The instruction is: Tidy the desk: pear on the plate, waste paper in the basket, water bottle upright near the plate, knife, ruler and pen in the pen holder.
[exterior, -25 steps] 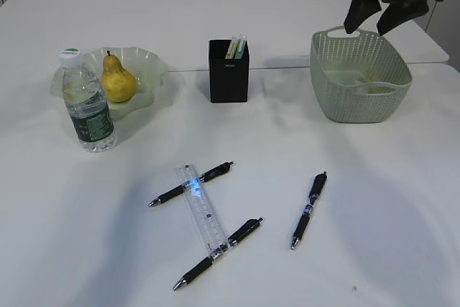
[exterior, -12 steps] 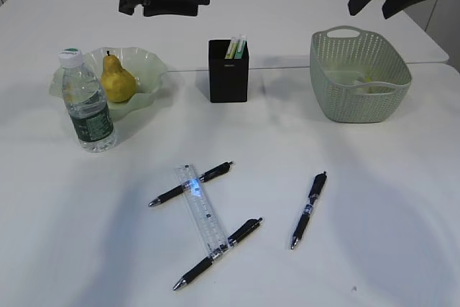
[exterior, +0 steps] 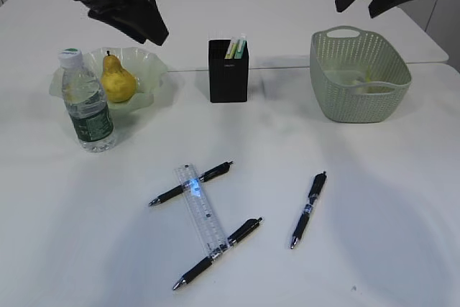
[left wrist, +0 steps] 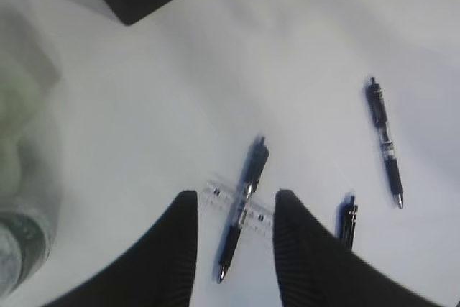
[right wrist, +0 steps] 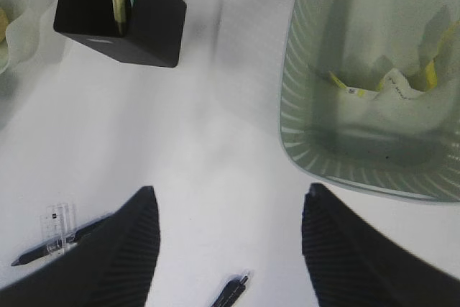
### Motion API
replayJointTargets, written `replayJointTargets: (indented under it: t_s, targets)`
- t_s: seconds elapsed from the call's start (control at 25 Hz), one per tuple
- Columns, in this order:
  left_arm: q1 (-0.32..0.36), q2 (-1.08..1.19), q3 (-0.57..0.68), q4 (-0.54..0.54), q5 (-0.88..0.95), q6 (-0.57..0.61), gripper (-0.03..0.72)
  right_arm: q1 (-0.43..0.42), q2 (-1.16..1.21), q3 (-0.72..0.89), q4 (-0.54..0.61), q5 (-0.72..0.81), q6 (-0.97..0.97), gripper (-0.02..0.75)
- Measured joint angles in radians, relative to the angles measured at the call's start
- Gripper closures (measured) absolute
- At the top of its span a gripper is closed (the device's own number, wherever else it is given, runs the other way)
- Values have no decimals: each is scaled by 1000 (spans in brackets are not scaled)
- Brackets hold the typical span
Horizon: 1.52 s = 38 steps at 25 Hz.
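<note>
The long clear plastic ruler (exterior: pixel 200 211) lies across two black pens (exterior: pixel 191 183), one end hidden behind a finger in the left wrist view; both grippers (left wrist: pixel 233 249) (right wrist: pixel 228 239) hover parted, empty; crumpled paper (right wrist: pixel 388 84) sits half-hidden in the sage-green woven basket (right wrist: pixel 316 163).

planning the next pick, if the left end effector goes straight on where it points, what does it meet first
Probably the ruler and the pen crossing it: both show between the open left end effector's fingers, with nothing else visible between. Depth is unclear.

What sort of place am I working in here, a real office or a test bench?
Most likely a staged lab tabletop dressed as a desk: a bare white table holding only set-piece items, such as a black pen holder, loose pens crossing a clear ruler, and a green basket.
</note>
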Motion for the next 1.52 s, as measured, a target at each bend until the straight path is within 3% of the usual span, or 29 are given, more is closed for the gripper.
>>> replayJointTargets:
  t_s: [0.16, 0.4, 0.64, 0.8, 1.0, 1.16, 1.36, 1.52]
  targets:
    - [-36, -49, 0, 139, 67, -151, 440, 43, -3, 0, 0, 0, -16, 246]
    - [-42, -135, 0, 209, 127, -306, 447, 112, -29, 0, -9, 2, -23, 246]
    - [-42, -218, 0, 272, 135, -354, 449, 138, -62, 24, -10, 2, -23, 246]
    - [-42, -268, 0, 340, 139, -373, 449, 138, -125, 141, -10, 2, -26, 246]
    - [-42, -347, 19, 352, 144, -384, 450, 140, -220, 321, -1, 2, -27, 246]
    - [-42, -412, 93, 367, 145, -402, 450, 144, -298, 443, 3, 2, -21, 246]
    - [-44, -503, 243, 492, 146, -486, 450, 150, -383, 562, 3, 2, 5, 246]
    - [-44, -582, 346, 558, 146, -530, 450, 223, -435, 621, -3, 0, 26, 246]
